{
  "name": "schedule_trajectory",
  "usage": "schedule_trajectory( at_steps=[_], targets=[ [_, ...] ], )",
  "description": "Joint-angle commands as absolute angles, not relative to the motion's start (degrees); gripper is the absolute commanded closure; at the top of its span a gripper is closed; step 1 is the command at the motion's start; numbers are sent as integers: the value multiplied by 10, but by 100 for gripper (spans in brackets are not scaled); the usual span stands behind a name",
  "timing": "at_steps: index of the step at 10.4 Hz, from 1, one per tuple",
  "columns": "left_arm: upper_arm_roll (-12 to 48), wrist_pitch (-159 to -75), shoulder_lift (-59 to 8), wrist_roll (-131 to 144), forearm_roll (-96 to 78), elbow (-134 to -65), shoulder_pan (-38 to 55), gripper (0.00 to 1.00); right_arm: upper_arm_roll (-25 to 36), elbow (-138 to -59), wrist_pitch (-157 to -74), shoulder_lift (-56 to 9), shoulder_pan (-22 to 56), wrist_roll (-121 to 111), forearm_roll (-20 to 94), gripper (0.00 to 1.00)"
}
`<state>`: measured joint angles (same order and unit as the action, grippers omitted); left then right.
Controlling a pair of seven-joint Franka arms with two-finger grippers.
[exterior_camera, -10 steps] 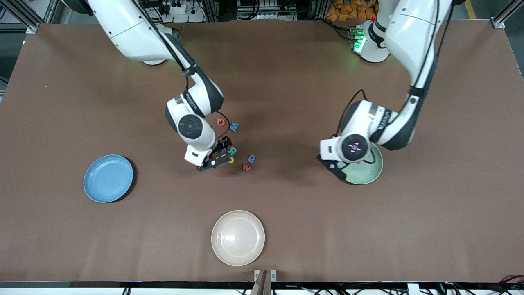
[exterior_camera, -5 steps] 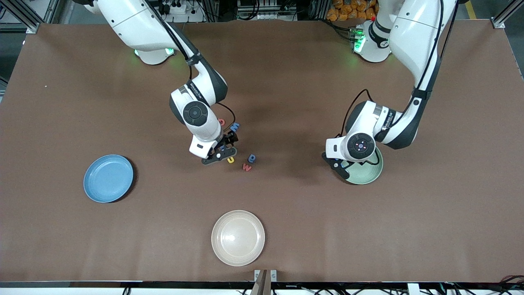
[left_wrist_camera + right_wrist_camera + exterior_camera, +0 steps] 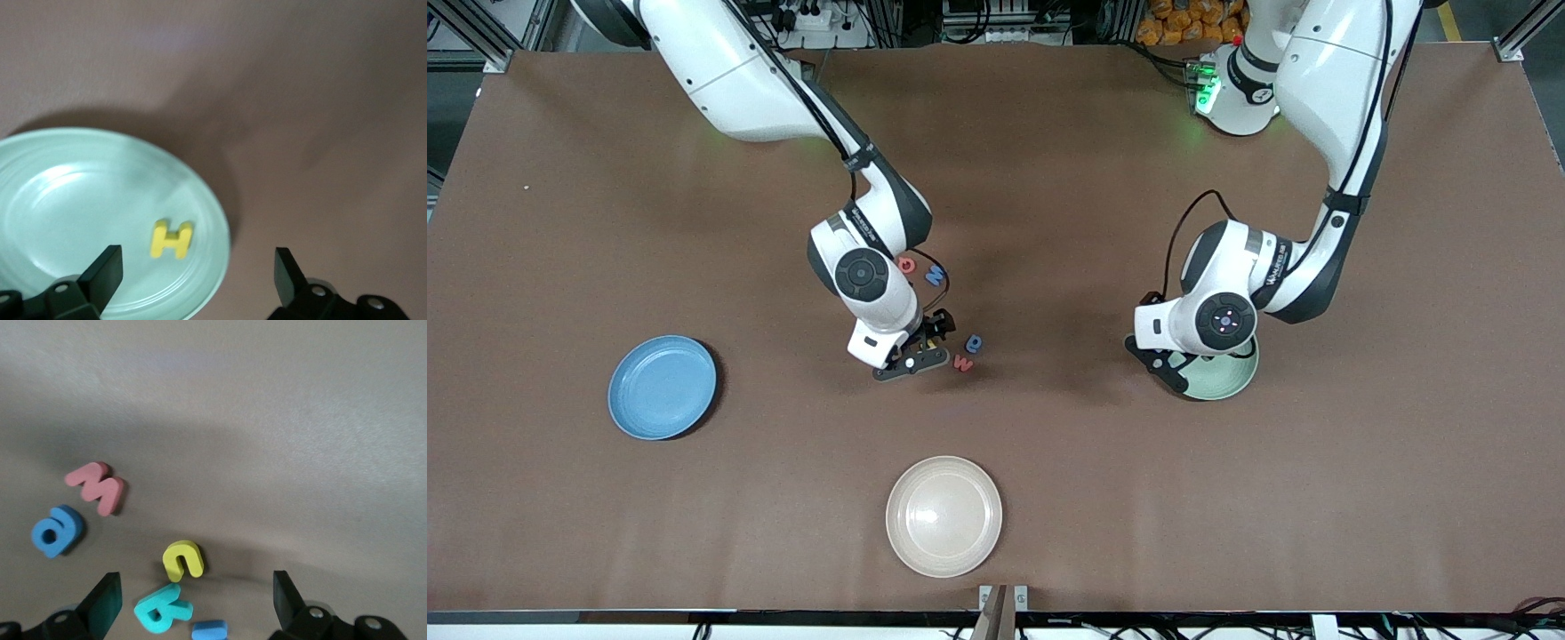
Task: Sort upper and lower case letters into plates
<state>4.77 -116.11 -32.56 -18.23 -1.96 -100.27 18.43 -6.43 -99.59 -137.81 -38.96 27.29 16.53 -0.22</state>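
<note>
Small foam letters [image 3: 951, 342] lie mid-frame on the counter [image 3: 1049, 462]; right claw [image 3: 193, 600] hangs spread above them. Left claw [image 3: 197, 277], apart, hovers over the green plate [image 3: 80, 200] holding a yellow H [image 3: 172, 239].

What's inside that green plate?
One yellow letter H lies in the green plate near its rim. The left gripper, open above it, and the wrist hide part of the plate, so more letters there cannot be ruled out.

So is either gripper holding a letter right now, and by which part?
No. The left gripper is open over the green plate, where a yellow H lies. The right gripper is open over the loose letters.
</note>
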Motion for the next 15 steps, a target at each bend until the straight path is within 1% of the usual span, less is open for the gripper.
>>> schedule_trajectory(
  at_steps=[1, 2, 5, 6, 7, 8, 12, 14, 15],
  targets=[
    [48, -1160, -358, -120, -47, -956, 196, 0, -62, -982, -1378, -405, 275, 180, -11, 0],
    [48, -1161, -372, -80, -47, -945, 209, 0, -62, -983, -1379, -410, 276, 180, -11, 0],
    [44, -1160, -376, 8, -30, -932, 256, 0, -62, -983, -1380, -410, 276, 185, -11, 0],
    [44, -1161, -381, 11, -14, -932, 255, 0, -62, -985, -1382, -410, 276, 185, -11, 30],
    [44, -1161, -382, 11, -11, -932, 256, 0, -62, -985, -1384, -411, 276, 185, -11, 85],
    [44, -1161, -385, 10, -11, -932, 254, 0, -62, -985, -1385, -411, 276, 185, -11, 100],
    [43, -1190, -408, -4, -4, -928, 247, 0, -62, -984, -1403, -413, 270, 185, -9, 100],
    [43, -1193, -406, -4, 2, -929, 245, 0, -61, -983, -1400, -403, 259, 185, -5, 100],
    [43, -1193, -404, -4, 2, -932, 245, 0, -59, -986, -1393, -388, 247, 184, -6, 100]
  ],
)
